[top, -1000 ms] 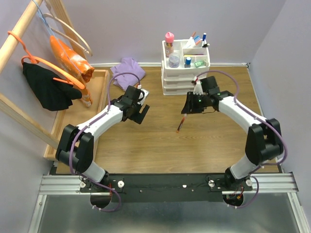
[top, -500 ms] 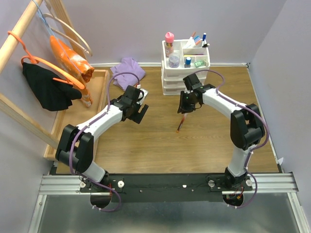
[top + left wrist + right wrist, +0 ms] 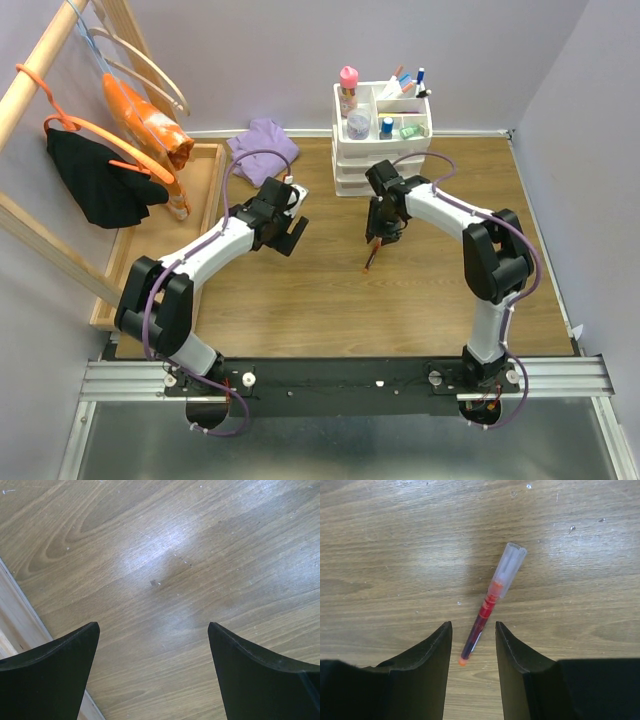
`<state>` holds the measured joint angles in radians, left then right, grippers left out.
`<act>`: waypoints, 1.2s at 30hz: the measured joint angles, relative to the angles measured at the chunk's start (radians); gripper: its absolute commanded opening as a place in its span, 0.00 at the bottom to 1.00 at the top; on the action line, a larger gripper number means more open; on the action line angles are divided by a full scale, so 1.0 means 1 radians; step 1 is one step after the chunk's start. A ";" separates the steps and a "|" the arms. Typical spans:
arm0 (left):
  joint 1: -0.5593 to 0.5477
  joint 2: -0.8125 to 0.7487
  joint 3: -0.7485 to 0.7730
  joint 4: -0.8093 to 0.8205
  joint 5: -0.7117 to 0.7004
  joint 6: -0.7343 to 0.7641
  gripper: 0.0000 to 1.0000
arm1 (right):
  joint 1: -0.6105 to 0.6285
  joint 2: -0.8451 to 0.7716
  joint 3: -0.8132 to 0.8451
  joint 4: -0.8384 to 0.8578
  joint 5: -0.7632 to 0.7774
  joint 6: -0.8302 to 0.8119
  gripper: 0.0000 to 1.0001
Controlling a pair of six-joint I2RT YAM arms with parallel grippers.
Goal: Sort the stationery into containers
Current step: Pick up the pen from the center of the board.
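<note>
top view: red pen [image 3: 369,260] flat on the wooden table [image 3: 300,300] at centre frame, slanted, just below the white drawer unit [image 3: 350,165]. right gripper [image 3: 378,238] poised over the pen's upper end. left gripper [image 3: 292,233] at centre left, well apart from the pen.

right wrist view: clear cap toward the upper right, red barrel running down to an orange tip at lower centre, that end lying between the two black fingers [image 3: 427,655]. fingers parted, a sliver of wood visible on either side of the barrel, nothing pinched. fingertips on the wood or just above it: hard to tell.

left wrist view: fingers [image 3: 55,665] spread wide at the lower corners, only bare wood between them, nothing held.

divided top tray [image 3: 430,118] of the unit, upper centre of the top view: pink-capped glue bottle [image 3: 348,88] upright at its upper left, grey round jar [image 3: 358,125] just below it, thin markers [image 3: 405,78] standing in the upper compartments, mint highlighter [image 3: 410,130] at lower right.

purple cloth [image 3: 265,140] left of the unit. long wooden tray [image 3: 205,190] along the left of the frame.
</note>
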<state>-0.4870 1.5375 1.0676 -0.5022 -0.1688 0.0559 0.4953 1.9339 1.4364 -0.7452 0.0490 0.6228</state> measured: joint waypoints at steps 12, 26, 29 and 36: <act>-0.009 0.037 0.002 0.000 0.000 0.000 0.99 | -0.002 0.077 0.003 -0.002 -0.001 0.032 0.34; -0.017 0.048 0.022 -0.006 0.000 0.004 0.99 | -0.008 0.026 -0.002 -0.009 -0.002 -0.026 0.01; -0.017 0.043 0.024 -0.018 0.001 0.008 0.99 | -0.008 -0.097 0.001 0.003 -0.093 -0.121 0.01; -0.018 0.011 0.040 -0.048 0.037 0.043 0.99 | -0.006 -0.426 0.013 0.241 -0.335 -0.386 0.01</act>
<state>-0.5045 1.5482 1.1076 -0.5507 -0.1318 0.0990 0.4889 1.5074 1.4490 -0.5045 -0.2859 0.2367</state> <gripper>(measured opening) 0.987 0.023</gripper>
